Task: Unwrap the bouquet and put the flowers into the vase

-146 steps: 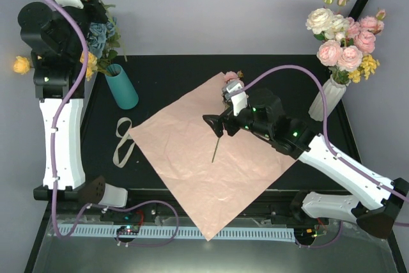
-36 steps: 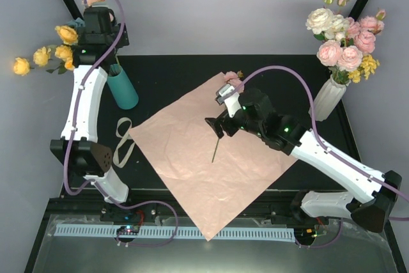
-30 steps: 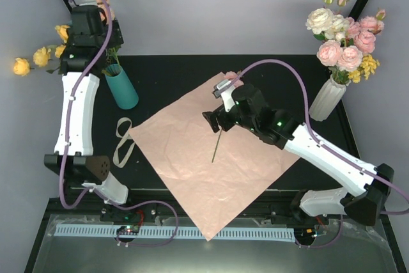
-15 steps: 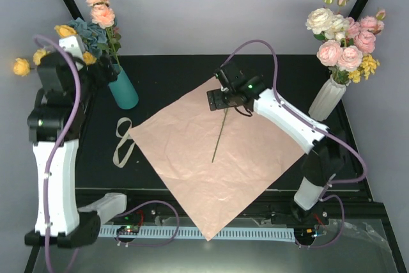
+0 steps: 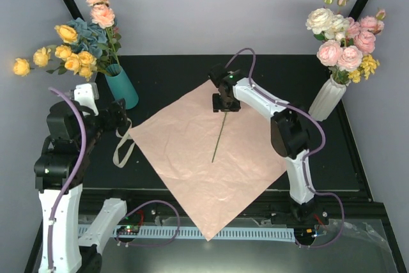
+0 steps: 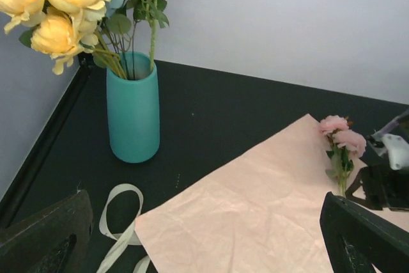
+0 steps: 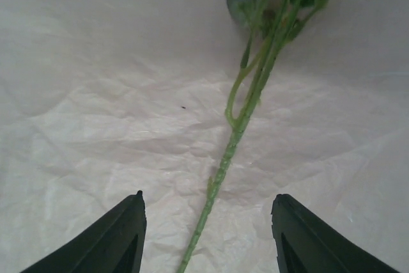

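Note:
The bouquet is undone: its pink paper (image 5: 192,164) lies flat on the black table. The teal vase (image 5: 123,87) (image 6: 133,116) at the back left holds yellow, blue and pink flowers (image 5: 80,43). One pink-headed flower (image 6: 342,142) lies on the paper, its green stem (image 5: 219,137) (image 7: 238,133) running toward me. My right gripper (image 5: 223,103) (image 7: 208,238) hangs over the stem's upper part, open, a finger on either side and not touching it. My left gripper (image 5: 115,114) (image 6: 204,247) is open and holds nothing, near the vase and to its near left.
A beige ribbon (image 5: 121,145) (image 6: 118,228) lies looped beside the paper's left corner. A white ribbed vase (image 5: 327,97) with large pink and cream roses stands at the back right. The paper's near corner overhangs the table's front edge.
The left arm has drawn back from the vase toward the near left, leaving the flowers standing in it. The right gripper has come down toward the stem.

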You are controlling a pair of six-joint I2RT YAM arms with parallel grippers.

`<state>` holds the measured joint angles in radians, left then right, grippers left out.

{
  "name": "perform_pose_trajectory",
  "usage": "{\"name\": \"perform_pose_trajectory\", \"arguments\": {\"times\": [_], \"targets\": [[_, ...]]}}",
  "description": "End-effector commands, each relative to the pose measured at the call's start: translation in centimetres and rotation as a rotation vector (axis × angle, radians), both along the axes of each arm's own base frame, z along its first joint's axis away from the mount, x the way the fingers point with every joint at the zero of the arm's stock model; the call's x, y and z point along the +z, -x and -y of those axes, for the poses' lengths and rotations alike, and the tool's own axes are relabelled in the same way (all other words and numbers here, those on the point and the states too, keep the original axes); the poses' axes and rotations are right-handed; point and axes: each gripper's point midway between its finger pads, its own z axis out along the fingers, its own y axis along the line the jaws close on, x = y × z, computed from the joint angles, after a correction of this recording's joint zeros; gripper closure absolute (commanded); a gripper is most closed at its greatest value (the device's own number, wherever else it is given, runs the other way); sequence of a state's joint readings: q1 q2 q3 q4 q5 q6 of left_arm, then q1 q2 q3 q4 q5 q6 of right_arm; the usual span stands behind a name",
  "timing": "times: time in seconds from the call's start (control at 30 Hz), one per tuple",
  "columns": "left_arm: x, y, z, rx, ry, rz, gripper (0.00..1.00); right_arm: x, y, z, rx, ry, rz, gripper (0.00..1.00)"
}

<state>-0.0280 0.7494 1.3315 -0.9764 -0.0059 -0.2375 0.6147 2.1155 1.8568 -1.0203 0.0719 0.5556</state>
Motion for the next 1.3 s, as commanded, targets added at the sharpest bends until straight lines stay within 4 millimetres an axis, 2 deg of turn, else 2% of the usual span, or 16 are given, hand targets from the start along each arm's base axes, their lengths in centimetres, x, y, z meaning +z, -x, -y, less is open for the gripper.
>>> {"name": "perform_pose_trajectory", "arguments": {"times": [0.0,0.07,0.17,0.37,0.53,0.7,0.83,0.93,1.0,1.13,1.27], "targets": [[-0.9,1.1,1.0,-0.061,0.009,-0.018,0.01,-1.7,-0.1,1.2,-0.073,0.053,-0.057,0.44],[-1.0,1.2,1.1,-0.063,0.012,-0.017,0.01,-2.8,-0.1,1.6,-0.092,0.067,-0.080,0.46],[-1.1,1.1,1.4,-0.076,0.022,-0.017,0.01,-4.1,-0.2,1.3,-0.089,0.069,-0.098,0.53],[-1.1,0.5,2.0,-0.106,0.026,-0.015,0.01,-5.6,-0.6,1.6,-0.104,0.098,-0.107,0.56],[-1.0,0.2,2.4,-0.123,0.017,-0.015,0.01,-6.6,-0.7,1.3,-0.099,0.093,-0.122,0.66],[-0.8,0.0,2.6,-0.134,0.006,-0.011,0.01,-7.2,-0.7,1.5,-0.106,0.106,-0.125,0.75],[-1.0,-0.2,2.9,-0.143,0.006,-0.017,0.01,-7.1,-0.9,1.6,-0.110,0.105,-0.116,0.91],[-1.0,-0.3,2.9,-0.144,0.004,-0.016,0.01,-7.1,-1.0,1.6,-0.121,0.091,-0.119,0.97],[-0.9,-0.3,3.0,-0.147,0.002,-0.015,0.01,-7.4,-0.9,1.5,-0.124,0.076,-0.131,0.96],[-0.8,-0.2,3.0,-0.150,0.002,-0.011,0.01,-8.0,-0.7,1.4,-0.123,0.072,-0.153,0.86],[-0.8,-0.1,3.0,-0.150,0.004,-0.010,0.01,-8.1,-0.6,1.5,-0.117,0.073,-0.155,0.89]]}}
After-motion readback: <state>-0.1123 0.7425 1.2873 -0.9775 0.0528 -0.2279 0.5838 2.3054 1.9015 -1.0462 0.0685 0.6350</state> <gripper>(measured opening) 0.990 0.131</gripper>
